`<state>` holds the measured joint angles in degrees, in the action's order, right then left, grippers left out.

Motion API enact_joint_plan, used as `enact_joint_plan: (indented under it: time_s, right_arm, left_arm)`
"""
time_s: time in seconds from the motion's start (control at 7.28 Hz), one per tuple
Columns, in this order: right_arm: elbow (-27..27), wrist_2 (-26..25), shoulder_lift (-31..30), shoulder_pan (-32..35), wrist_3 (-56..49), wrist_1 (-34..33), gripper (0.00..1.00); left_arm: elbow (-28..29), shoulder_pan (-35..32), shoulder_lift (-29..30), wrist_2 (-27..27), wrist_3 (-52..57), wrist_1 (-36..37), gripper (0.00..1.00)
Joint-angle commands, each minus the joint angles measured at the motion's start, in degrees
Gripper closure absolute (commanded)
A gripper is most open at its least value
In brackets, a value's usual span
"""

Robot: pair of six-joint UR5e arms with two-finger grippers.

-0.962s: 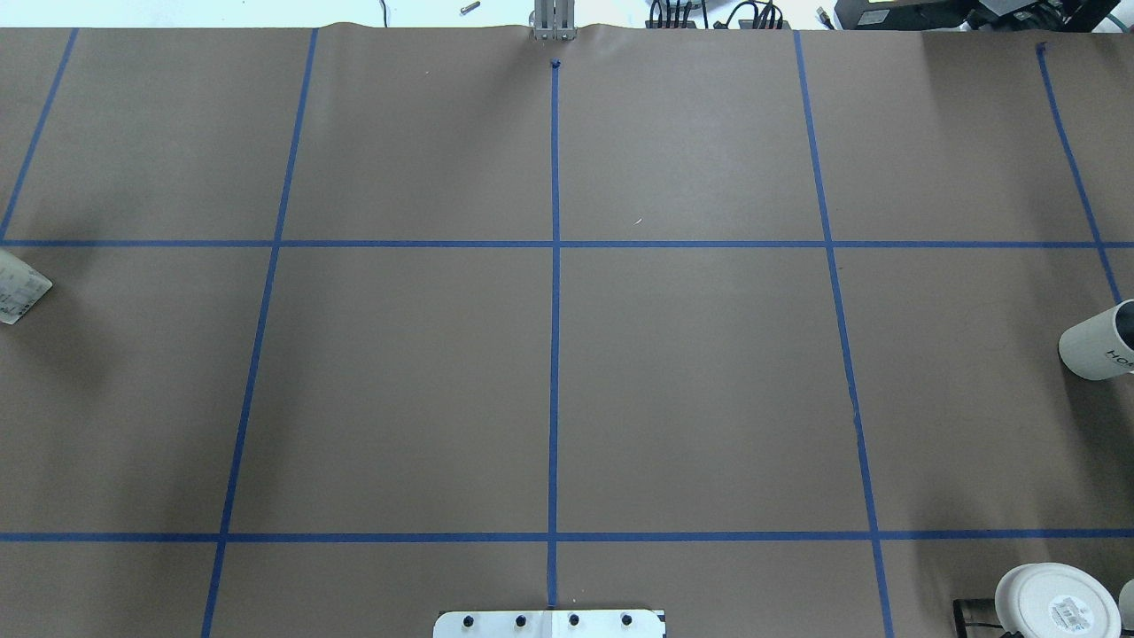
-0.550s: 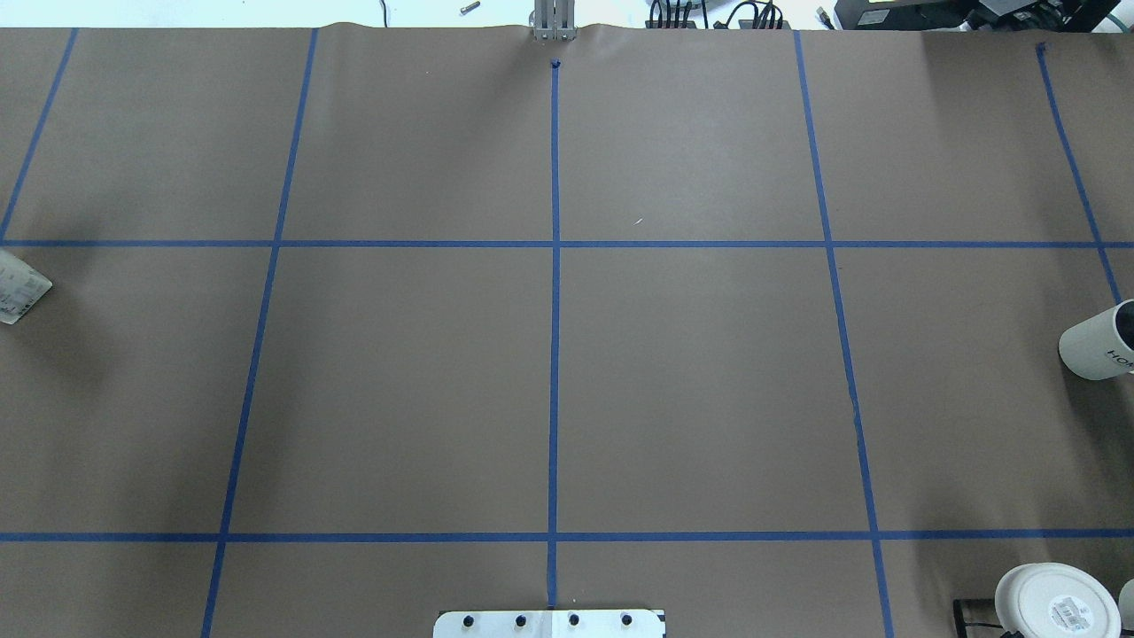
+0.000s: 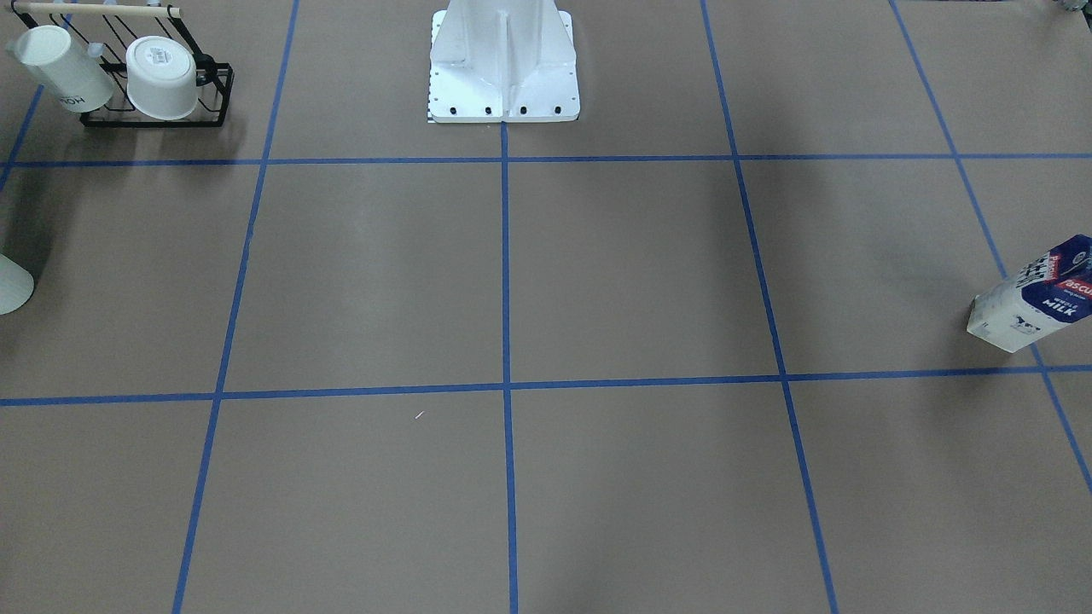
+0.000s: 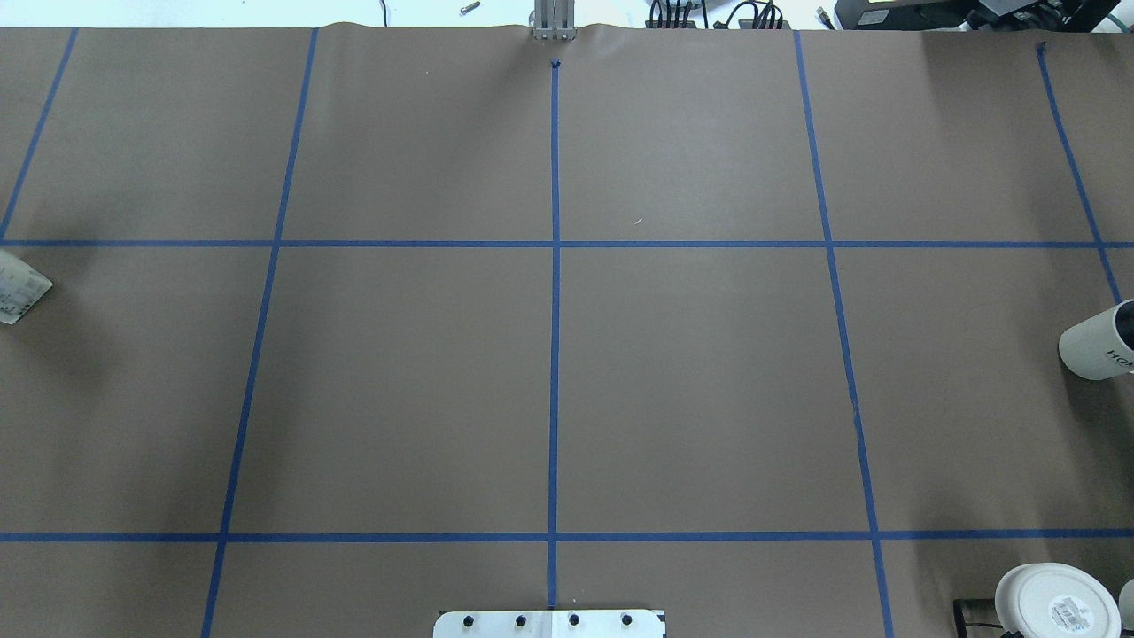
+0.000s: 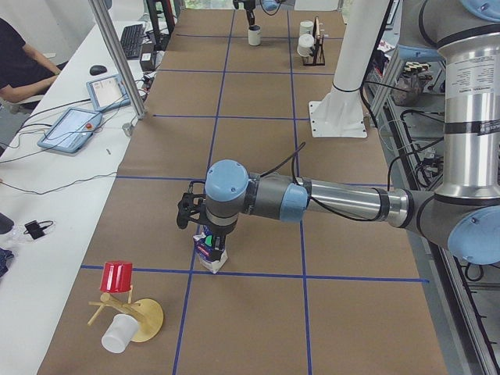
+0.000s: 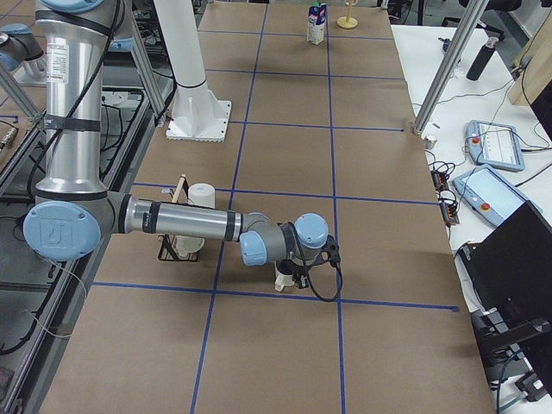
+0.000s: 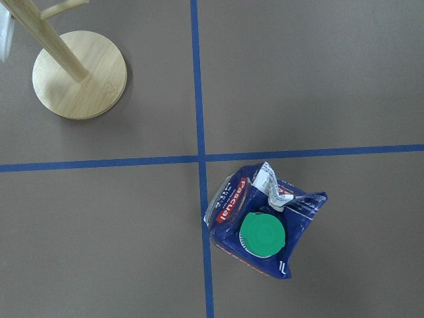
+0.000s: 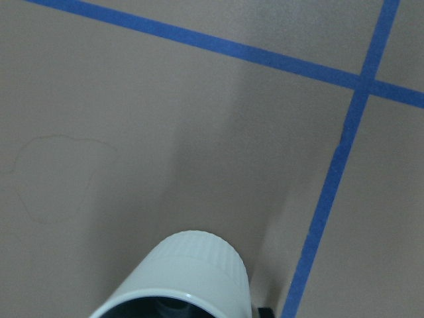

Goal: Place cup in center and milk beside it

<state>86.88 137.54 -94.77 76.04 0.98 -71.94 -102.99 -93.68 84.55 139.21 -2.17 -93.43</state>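
**Nothing placed yet: cup and milk both far from the center crossing**

Front-facing view: nothing stands on the center crossing of the brown tabletop. The milk is upright, well apart from that crossing toward the robot's left. The cup, cut by the frame edge, is well apart from it toward the robot's right.

Overhead view: only a sliver of the milk and most of the cup show. They sit at opposite edges, each far from the center crossing.

Exterior left view: the left gripper hangs directly above the milk, far out on the center crossing's left side. It is spread, not pinching the milk.

Exterior right view: the right gripper is down at the cup, far out on the center crossing's right side. Its state cannot be told.

Left wrist view: it looks straight down on the milk's green cap, and no fingers are in frame.

Right wrist view: the cup's rim and dark inside sit at the bottom edge — a dark fingertip just shows to the right of the cup.

By my judgement the task is at its very start. Both pickups, both carries and both placements are left: the cup onto the center crossing, the milk beside it.
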Motion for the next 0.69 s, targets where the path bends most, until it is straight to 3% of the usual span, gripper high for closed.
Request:
enact_joint_plan:
  time_s: [0.0, 0.14, 0.27, 0.55]
  right_arm:
    - [0.49, 1.75, 1.33, 0.07, 0.08, -0.13, 1.00]
    - [0.31, 2.98, 3.87, 0.51, 0.16, -0.83, 1.00]
    - [0.23, 2.99, 9.55, 0.95, 1.56, -5.97, 1.00]
    - [0.14, 3.96, 24.91, 0.43, 11.27, -17.14, 1.00]
  left_arm:
    - [0.07, -0.01, 0.00, 0.01, 0.06, 0.00, 0.01]
    - [0.16, -0.01, 0.00, 0.01, 0.06, 0.00, 0.01]
    - [0.68, -0.01, 0.00, 0.01, 0.32, -0.09, 0.01]
    - [0.68, -0.01, 0.00, 0.01, 0.32, -0.09, 0.01]
